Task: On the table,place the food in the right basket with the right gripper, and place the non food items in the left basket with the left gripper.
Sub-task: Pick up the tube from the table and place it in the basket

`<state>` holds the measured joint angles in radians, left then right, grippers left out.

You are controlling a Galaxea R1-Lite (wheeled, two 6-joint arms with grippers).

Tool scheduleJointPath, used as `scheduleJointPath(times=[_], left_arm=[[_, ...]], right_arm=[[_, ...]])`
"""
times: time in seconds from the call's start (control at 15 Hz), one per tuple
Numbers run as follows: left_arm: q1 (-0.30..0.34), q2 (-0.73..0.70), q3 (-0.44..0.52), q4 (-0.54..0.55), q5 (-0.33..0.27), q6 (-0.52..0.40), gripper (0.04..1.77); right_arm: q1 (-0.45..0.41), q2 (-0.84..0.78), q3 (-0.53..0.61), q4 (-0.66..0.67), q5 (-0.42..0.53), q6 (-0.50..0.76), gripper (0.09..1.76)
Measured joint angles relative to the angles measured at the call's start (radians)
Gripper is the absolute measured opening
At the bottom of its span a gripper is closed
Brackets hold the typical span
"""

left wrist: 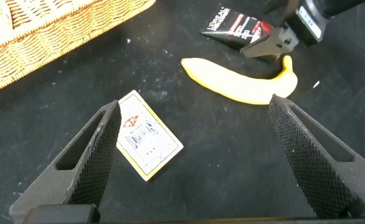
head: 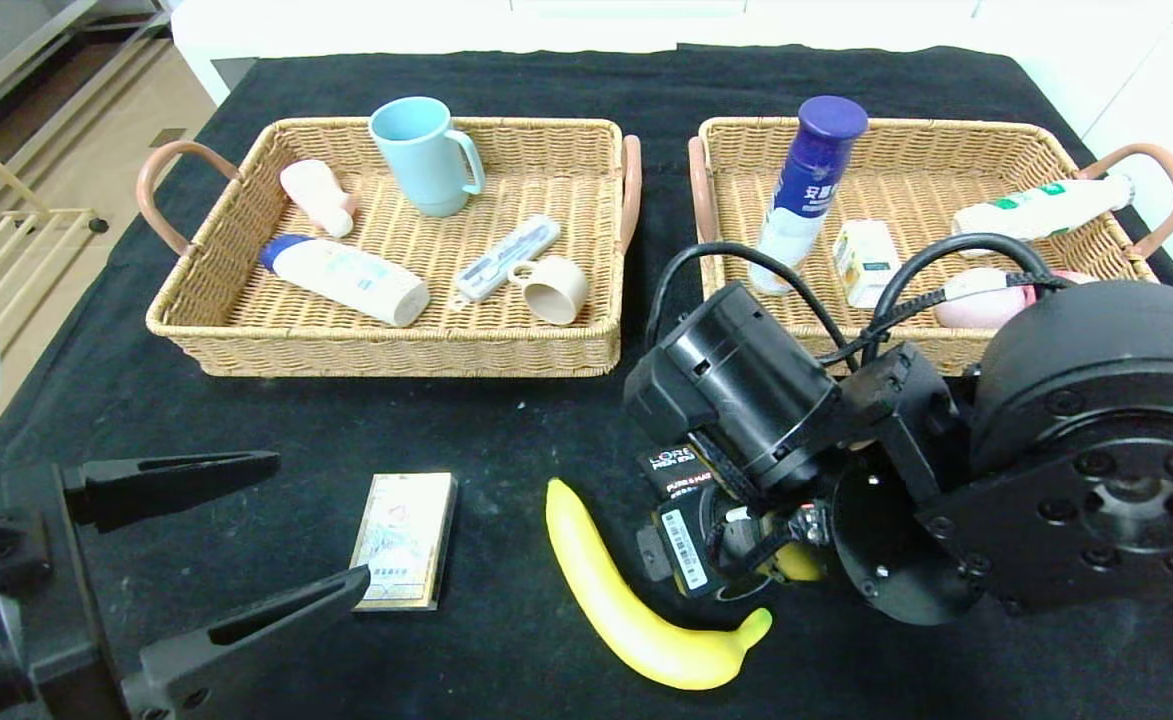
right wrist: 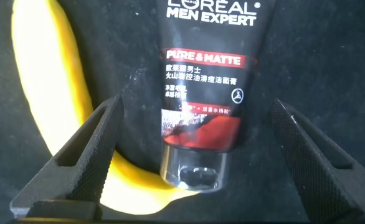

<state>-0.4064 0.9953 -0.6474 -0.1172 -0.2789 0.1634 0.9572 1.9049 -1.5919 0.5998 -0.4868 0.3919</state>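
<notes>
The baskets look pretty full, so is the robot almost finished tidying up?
Mostly. The left basket already holds cups and bottles, and the right basket holds drinks and snacks. Nothing is held right now: the right claw is open over the black tube beside the banana, and the left claw is open near the card box. Those three things remain on the table.

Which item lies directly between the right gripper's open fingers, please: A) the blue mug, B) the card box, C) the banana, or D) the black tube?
D: in the right wrist view the black tube lies between the open fingers of the right gripper, with the banana off to one side.
</notes>
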Motion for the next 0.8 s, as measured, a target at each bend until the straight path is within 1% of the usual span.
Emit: scheduleJointPath(times=[0.53,0.8], left_arm=[[0.000,-0.001,0.000,0.000,0.000,0.000,1.72],[0.000,-0.001,0.000,0.000,0.000,0.000,1.72]], right_arm=[[-0.007,0.032,0.000,0.000,-0.001,0.003,1.71],[-0.007,0.046,0.000,0.000,-0.017,0.016,1.71]])
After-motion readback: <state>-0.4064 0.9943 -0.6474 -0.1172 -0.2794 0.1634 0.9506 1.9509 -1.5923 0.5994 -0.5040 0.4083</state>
